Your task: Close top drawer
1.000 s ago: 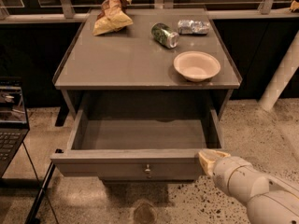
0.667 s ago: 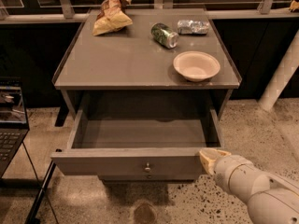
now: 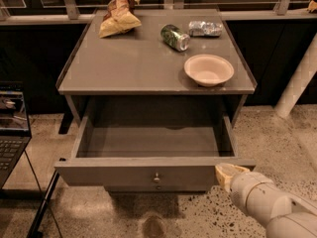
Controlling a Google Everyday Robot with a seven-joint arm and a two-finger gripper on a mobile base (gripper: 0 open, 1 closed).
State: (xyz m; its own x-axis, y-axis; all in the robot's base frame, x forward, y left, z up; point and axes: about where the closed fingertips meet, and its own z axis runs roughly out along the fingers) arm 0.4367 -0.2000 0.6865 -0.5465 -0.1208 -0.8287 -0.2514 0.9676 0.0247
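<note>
The top drawer (image 3: 124, 175) is pulled far out of the grey-brown cabinet and is empty inside. Its flat front faces me, with a small round metal knob (image 3: 156, 176) at the centre. My gripper (image 3: 225, 173) comes in from the lower right on a white arm and its yellowish tip touches the right end of the drawer front. The lower drawers are hidden behind the open one.
On the cabinet top (image 3: 133, 63) lie a chip bag (image 3: 118, 16), a green can on its side (image 3: 175, 36), a crushed silver can (image 3: 204, 28) and a pale bowl (image 3: 208, 69). A laptop (image 3: 12, 128) stands at the left. A white post (image 3: 297, 81) rises at the right.
</note>
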